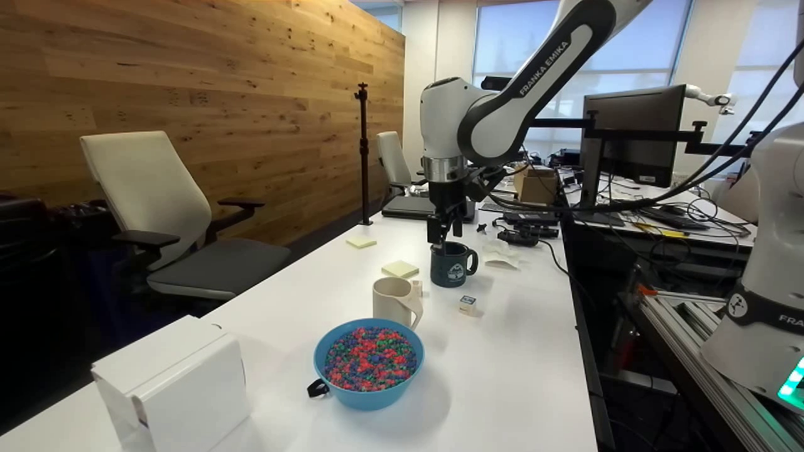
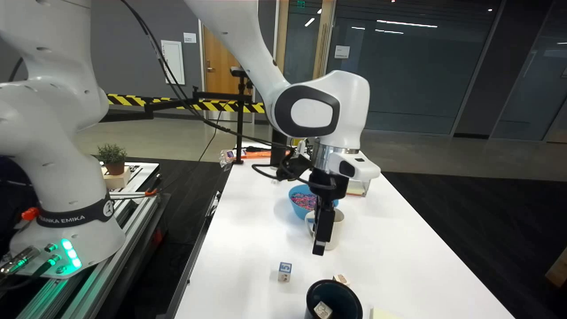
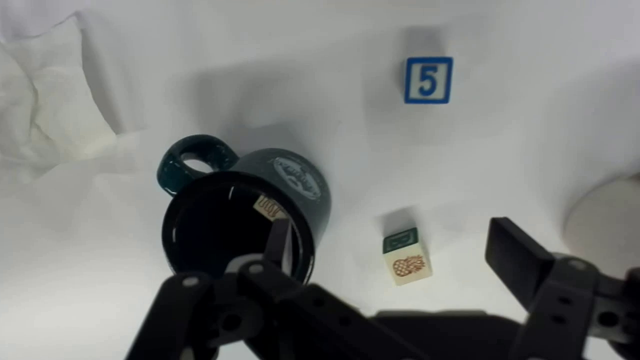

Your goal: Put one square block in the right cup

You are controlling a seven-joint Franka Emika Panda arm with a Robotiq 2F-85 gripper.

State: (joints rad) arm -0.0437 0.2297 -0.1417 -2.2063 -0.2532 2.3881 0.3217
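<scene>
The dark glossy mug (image 1: 448,273) stands upright on the white table; it also shows in the wrist view (image 3: 312,200). A square block (image 3: 269,207) lies inside it, also visible in an exterior view (image 2: 323,310). A block with a blue 5 (image 3: 428,80) sits on the table; it shows in both exterior views (image 1: 467,306) (image 2: 285,272). A block with a pineapple (image 3: 407,265) sits between the mug and the cream cup (image 1: 391,301). My gripper (image 3: 396,250) is open and empty, above the table. In the wrist view one finger overlaps the mug's rim; the pineapple block appears between the fingers.
A blue bowl of colourful bits (image 1: 370,400) stands beside the cream cup. Pale sticky-note pads (image 1: 400,269) and a crumpled tissue (image 1: 500,254) lie near the mug. A white box (image 1: 188,389) stands at the table's end. Black devices with cables (image 1: 524,231) lie beyond the mug.
</scene>
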